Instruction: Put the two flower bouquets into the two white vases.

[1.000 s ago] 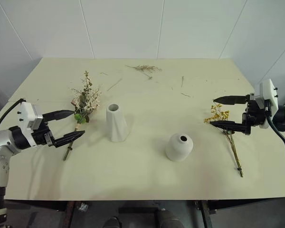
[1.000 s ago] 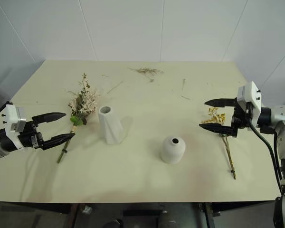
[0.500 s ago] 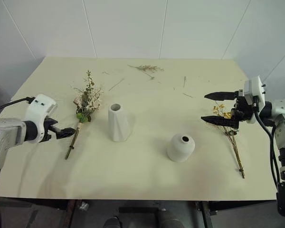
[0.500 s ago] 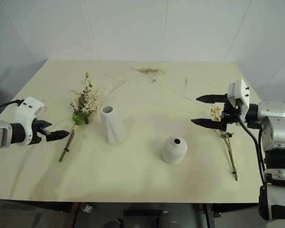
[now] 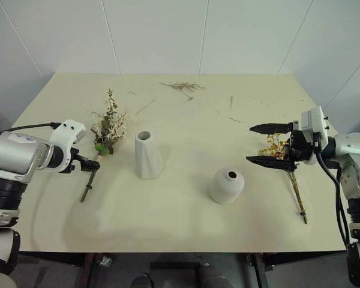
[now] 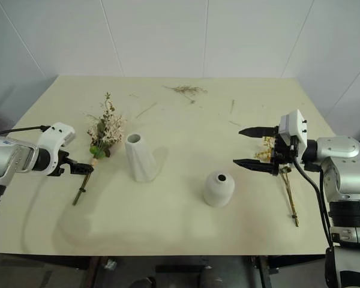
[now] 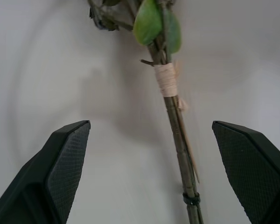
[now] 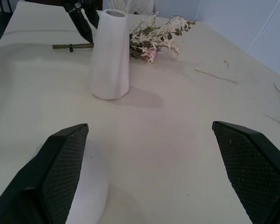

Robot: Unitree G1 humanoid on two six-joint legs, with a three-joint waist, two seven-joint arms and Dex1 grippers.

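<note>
Where stereo blurs it, wrist-view twine wrap (image 7: 166, 79) on bushy bouquet (image 5: 108, 127).

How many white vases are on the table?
2. The tall twisted vase stands left of centre; the squat round vase stands nearer the front, right of centre. None appears hidden.

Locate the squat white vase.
In the left eye view, the squat rounded white ceramic vase stands on the table's near right, between the tall twisted white vase and the yellow bouquet.
</note>
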